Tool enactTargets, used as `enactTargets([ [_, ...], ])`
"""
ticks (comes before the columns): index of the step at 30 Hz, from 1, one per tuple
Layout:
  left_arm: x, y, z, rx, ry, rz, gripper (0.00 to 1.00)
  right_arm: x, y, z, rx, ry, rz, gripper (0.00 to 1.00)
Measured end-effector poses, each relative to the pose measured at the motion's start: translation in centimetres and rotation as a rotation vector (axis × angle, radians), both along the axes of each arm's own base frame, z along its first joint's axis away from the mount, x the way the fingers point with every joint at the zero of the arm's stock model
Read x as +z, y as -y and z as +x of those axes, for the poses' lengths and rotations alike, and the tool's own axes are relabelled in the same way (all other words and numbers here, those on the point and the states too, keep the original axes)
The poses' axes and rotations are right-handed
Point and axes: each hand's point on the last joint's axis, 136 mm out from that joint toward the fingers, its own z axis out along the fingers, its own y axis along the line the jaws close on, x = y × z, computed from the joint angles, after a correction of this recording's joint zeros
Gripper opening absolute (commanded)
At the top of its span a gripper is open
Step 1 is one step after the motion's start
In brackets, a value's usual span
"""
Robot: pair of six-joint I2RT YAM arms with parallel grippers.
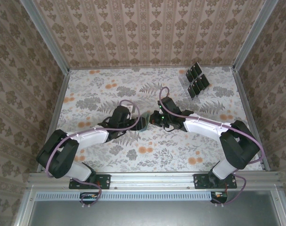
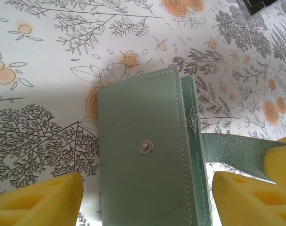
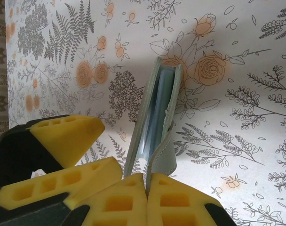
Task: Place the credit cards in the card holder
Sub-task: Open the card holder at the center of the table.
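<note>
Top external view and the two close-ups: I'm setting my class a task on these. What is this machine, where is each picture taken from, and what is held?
Two robot arms stand at the near edge of a table, each ending in a two-finger gripper with yellow pads. One camera looks down from above; one rides on each wrist. On the flowered table, far right, black credit cards sit in a clear rack. The right gripper is shut on the flap of a green card holder; the left gripper stands open just short of it.

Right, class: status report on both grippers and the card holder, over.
Left gripper open, just short of card holder. Right gripper shut on its flap. Credit cards far right, in rack. Nothing blocking.
</note>
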Motion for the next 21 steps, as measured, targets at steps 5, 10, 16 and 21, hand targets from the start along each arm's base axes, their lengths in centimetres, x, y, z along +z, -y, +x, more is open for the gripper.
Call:
enactTargets([
  [5, -0.6, 0.2, -0.2, -0.007, -0.01, 0.009, 0.74, 0.0, 0.0, 0.0, -0.002, -0.002, 0.002, 0.0],
  [10, -1.2, -0.1, 0.0, 0.006, -0.018, 0.03, 0.74, 0.0, 0.0, 0.0, -0.006, -0.007, 0.006, 0.0],
  [16, -1.6, -1.3, 0.8, 0.069, -0.01, 0.095, 0.7, 0.1, 0.0, 0.0, -0.007, -0.008, 0.009, 0.0],
  [21, -2.4, -2.6, 0.8, 0.115, -0.024, 0.154, 0.53, 0.1, 0.0, -0.1, -0.007, -0.008, 0.009, 0.0],
])
